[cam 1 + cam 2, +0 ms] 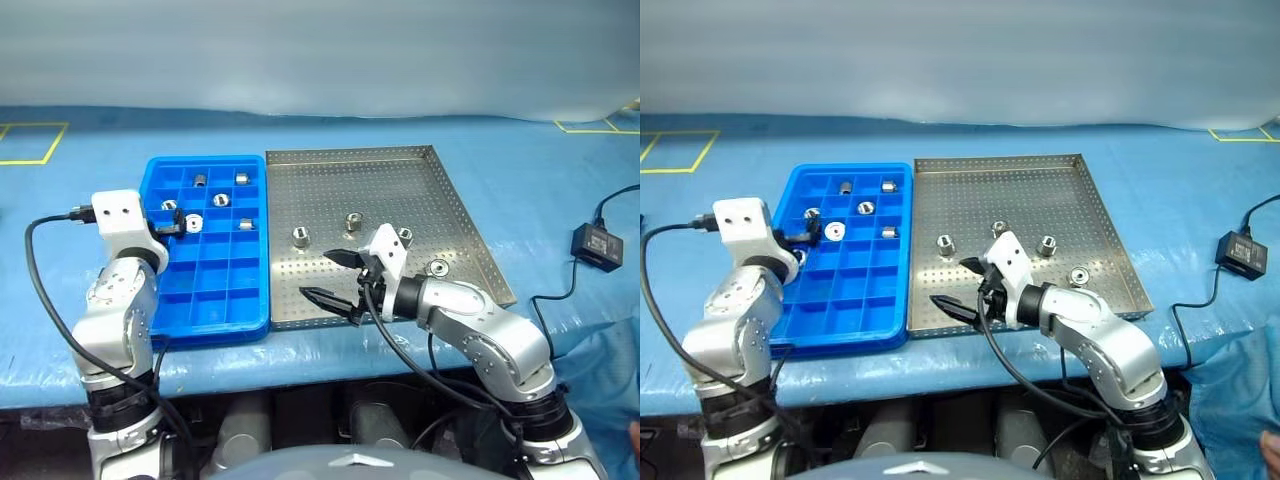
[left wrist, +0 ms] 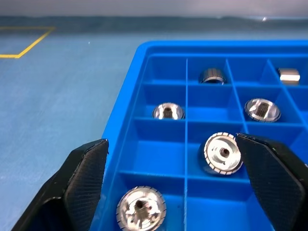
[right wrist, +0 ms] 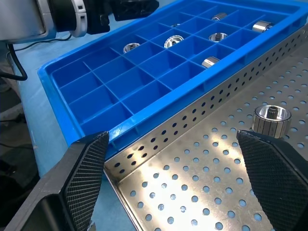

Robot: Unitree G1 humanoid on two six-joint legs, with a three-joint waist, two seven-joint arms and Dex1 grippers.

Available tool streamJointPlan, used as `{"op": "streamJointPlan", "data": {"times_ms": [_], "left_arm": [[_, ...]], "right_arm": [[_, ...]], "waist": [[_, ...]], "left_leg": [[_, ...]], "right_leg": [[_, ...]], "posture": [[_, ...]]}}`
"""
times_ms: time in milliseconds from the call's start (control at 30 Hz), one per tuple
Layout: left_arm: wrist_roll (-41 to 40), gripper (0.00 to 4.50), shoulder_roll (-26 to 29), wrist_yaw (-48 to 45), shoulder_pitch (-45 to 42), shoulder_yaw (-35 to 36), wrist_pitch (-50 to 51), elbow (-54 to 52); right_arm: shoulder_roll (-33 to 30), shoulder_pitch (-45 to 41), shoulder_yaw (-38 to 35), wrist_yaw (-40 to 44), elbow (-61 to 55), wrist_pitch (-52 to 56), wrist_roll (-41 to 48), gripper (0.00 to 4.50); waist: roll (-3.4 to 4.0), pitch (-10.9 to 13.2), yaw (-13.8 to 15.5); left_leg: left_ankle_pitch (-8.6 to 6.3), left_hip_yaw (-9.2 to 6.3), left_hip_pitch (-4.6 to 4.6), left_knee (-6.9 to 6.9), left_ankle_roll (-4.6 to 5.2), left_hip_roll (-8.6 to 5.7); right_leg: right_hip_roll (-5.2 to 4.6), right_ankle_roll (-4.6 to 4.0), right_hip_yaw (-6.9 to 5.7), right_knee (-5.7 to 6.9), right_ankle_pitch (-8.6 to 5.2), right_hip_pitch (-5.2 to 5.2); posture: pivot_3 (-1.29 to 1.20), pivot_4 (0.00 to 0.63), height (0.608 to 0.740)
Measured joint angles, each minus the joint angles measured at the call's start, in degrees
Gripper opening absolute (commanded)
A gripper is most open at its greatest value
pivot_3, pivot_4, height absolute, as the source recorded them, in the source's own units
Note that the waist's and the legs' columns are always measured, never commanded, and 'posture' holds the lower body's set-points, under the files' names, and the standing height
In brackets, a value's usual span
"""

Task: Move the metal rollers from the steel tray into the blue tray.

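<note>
The left pincer [image 1: 178,226] hangs spread and empty over the left edge of the blue tray [image 1: 205,312], a glossy plastic grid of square cells. Shiny round metal rollers [image 2: 223,153] with centre holes lie in the cells just ahead of its fingers. The right pincer [image 1: 332,276], also spread and empty, hovers over the steel tray [image 1: 380,190], a flat perforated sheet with a low rim; one ribbed roller [image 3: 272,118] stands just beyond its fingertips, others further off.

Blue tray [image 2: 144,53] cut off
</note>
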Motion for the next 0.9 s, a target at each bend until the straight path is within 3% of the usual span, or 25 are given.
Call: {"op": "streamJointPlan", "data": {"times_ms": [133, 233, 433, 600, 767, 900], "left_arm": [[-5.5, 4.49, 1.4, -9.5, -3.4, -9.0, -0.2, -0.1], [-7.1, 4.49, 5.4, -16.6, -7.9, -17.1, 1.9, 2.6], [-2.8, 4.49, 9.9, -23.3, -17.5, -29.4, 1.2, 19.8], [2.3, 4.49, 11.3, -26.3, -22.0, -34.9, -1.9, 31.3], [5.3, 4.49, 11.7, -29.0, -24.0, -37.7, -4.2, 36.3], [7.2, 3.66, 11.7, -29.4, -24.1, -38.5, -4.5, 37.1]], "right_arm": [[-0.6, 0.2, -0.2, -1.2, -0.1, 0.3, -1.0, 4.50], [-1.1, 0.5, -0.2, -2.0, -0.2, 0.4, -1.7, 4.50], [-1.7, 1.4, -0.4, -3.7, -1.2, 0.4, -3.1, 4.50], [-1.3, 1.8, -0.4, -5.4, -2.3, 0.4, -3.7, 4.50], [-0.3, 2.3, -0.3, -6.5, -3.1, 0.4, -3.9, 4.50], [0.0, 2.9, -0.3, -6.9, -3.3, 0.3, -4.2, 4.50]], "waist": [[-0.01, 0.0, -0.1], [0.01, 0.0, -0.8], [0.02, 0.0, -3.0], [0.02, 0.0, -4.5], [0.02, 0.0, -5.2], [0.03, 0.0, -5.9]], "left_leg": [[0.00, 0.11, -0.03, 0.01, 0.00, -0.02], [0.00, 0.14, -0.02, 0.00, 0.00, -0.01], [0.00, 0.12, 0.00, -0.03, 0.01, 0.00], [0.00, 0.07, -0.08, -0.12, 0.01, 0.00], [0.00, 0.03, -0.05, -0.15, 0.01, 0.02], [0.00, 0.04, 0.00, -0.14, 0.01, 0.04]], "right_leg": [[0.01, 0.00, -0.02, -0.01, -0.01, -0.01], [0.05, 0.10, -0.02, 0.00, -0.08, -0.02], [0.11, 0.11, 0.02, 0.01, -0.08, -0.04], [0.10, 0.22, 0.04, -0.01, -0.03, -0.12], [0.08, 0.22, 0.06, 0.00, -0.03, -0.13], [0.09, 0.22, 0.12, 0.02, -0.03, -0.13]], "posture": [[-0.04, 0.150, 0.740], [-0.06, 0.150, 0.740], [-0.14, 0.150, 0.740], [-0.17, 0.150, 0.740], [-0.19, 0.150, 0.740], [-0.18, 0.150, 0.740]]}}
